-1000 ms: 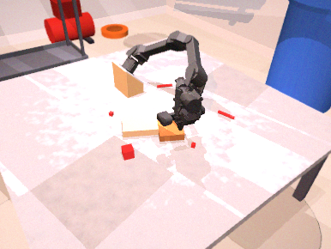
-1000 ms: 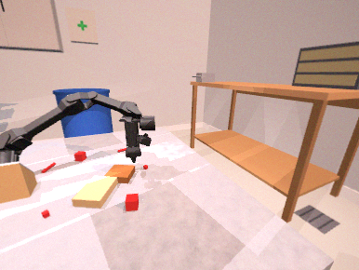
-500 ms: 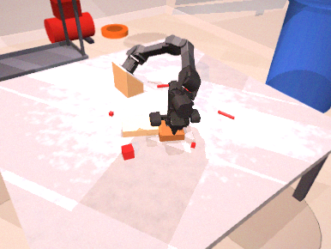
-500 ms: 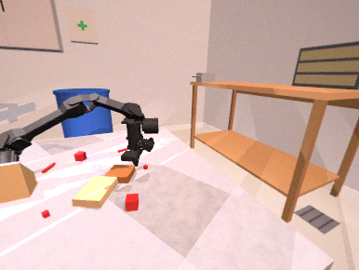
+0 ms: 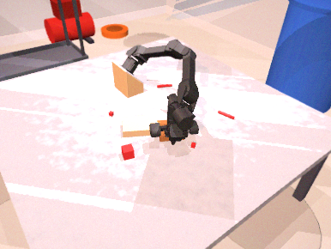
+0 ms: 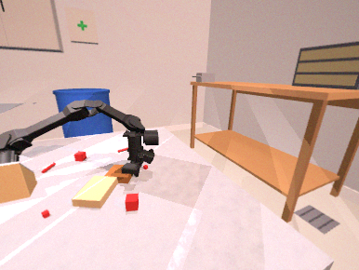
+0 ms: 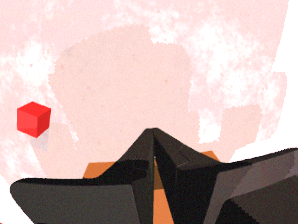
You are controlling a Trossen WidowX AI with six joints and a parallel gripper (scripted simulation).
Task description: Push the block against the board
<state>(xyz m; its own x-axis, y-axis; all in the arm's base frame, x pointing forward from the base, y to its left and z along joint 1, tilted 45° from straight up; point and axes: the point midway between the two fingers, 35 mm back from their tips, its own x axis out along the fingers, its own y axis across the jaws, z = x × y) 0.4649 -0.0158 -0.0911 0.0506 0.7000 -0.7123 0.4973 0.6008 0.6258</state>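
The long cream board (image 5: pixel 136 132) (image 6: pixel 95 190) lies flat on the table. The square orange block (image 5: pixel 163 136) (image 6: pixel 114 173) (image 7: pixel 97 170) lies flat at its end, on the right in the top view. They look close together or touching; the gripper covers much of the block and part of the join, so full contact and even edges cannot be told. My gripper (image 5: pixel 173 141) (image 6: pixel 137 174) (image 7: pixel 152 133) is shut and empty, pointing down at the block, low over or beside its outer part. Whether the fingertips touch it is hidden.
A red cube (image 5: pixel 128 152) (image 6: pixel 132 202) stands near the board. A small red piece (image 5: pixel 193 145) (image 6: pixel 145 167) lies just beyond the gripper, another (image 5: pixel 111 113) (image 6: pixel 46 213) beyond the board. Red bars (image 5: pixel 225 115) (image 5: pixel 165 86) and a tan wedge (image 5: pixel 129 85) (image 6: pixel 16 183) are farther off.
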